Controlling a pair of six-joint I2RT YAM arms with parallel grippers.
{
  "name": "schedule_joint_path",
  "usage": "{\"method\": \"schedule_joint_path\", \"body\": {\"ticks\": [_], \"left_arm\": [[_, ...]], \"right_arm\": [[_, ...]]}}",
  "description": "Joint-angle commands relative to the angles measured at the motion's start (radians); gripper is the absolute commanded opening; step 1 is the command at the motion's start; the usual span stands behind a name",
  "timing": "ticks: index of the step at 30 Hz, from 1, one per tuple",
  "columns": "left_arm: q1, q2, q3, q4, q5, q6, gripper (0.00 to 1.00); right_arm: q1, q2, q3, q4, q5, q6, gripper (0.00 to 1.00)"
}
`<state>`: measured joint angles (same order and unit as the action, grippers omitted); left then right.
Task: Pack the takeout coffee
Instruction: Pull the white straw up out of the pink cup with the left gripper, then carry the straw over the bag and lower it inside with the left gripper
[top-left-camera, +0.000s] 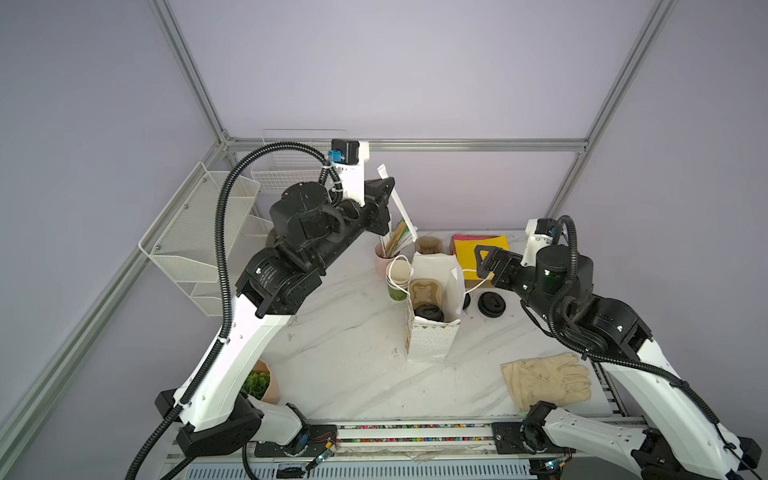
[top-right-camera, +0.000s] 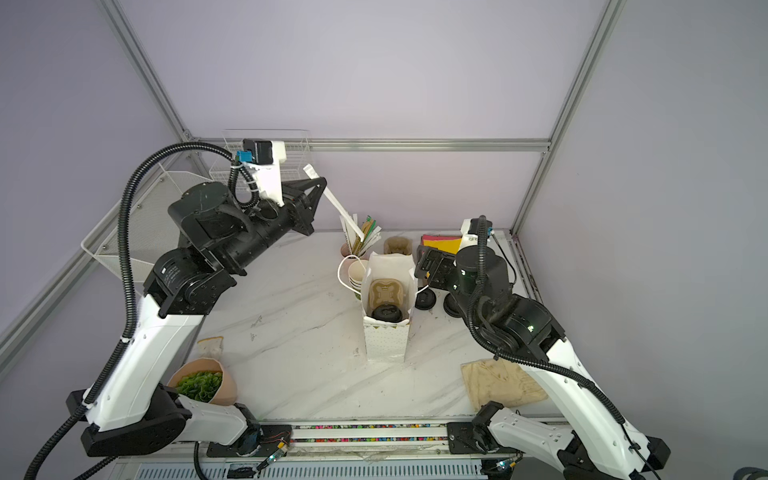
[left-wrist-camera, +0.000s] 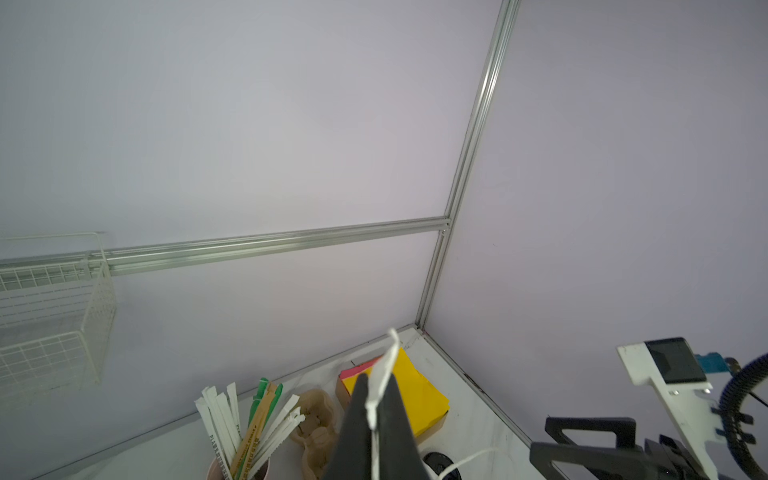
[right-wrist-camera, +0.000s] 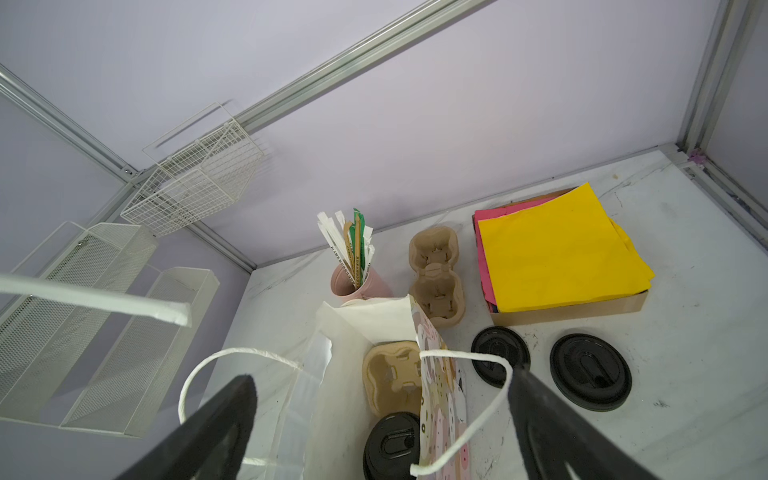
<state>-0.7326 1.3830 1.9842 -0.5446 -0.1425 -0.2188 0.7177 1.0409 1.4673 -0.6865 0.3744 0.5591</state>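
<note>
Sitting lidded in the 6 o'clock slot of the cardboard carrier (top-left-camera: 424, 291), the coffee (top-left-camera: 428, 312) is inside the white paper bag (top-left-camera: 432, 345), which stands mid-table (top-left-camera: 332, 365). The left claw (left-wrist-camera: 376, 386) is pinched tight on a paper-wrapped straw (left-wrist-camera: 386, 361), high above the pink cup (right-wrist-camera: 365, 282) of straws at the bag's 11 o'clock. The right claw (right-wrist-camera: 382, 377) gapes wide and empty at the bag's 2 o'clock, beside its string handle (right-wrist-camera: 465, 354).

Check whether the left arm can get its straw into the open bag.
Probably yes: the left gripper, shut on the straw, hangs high to the left of the bag, whose mouth gapes; the right gripper sits aside.
</note>
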Motion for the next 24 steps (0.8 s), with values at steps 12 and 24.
{"method": "schedule_joint_path", "body": {"ticks": [12, 24], "left_arm": [[-0.105, 0.013, -0.459, 0.369, -0.067, -0.016, 0.0], [-0.106, 0.078, -0.65, 0.57, -0.058, 0.011, 0.04]], "right_arm": [[-0.009, -0.034, -0.026, -0.003, 0.008, 0.044, 0.97], [-0.009, -0.076, -0.067, -0.001, -0.011, 0.033, 0.97]]}}
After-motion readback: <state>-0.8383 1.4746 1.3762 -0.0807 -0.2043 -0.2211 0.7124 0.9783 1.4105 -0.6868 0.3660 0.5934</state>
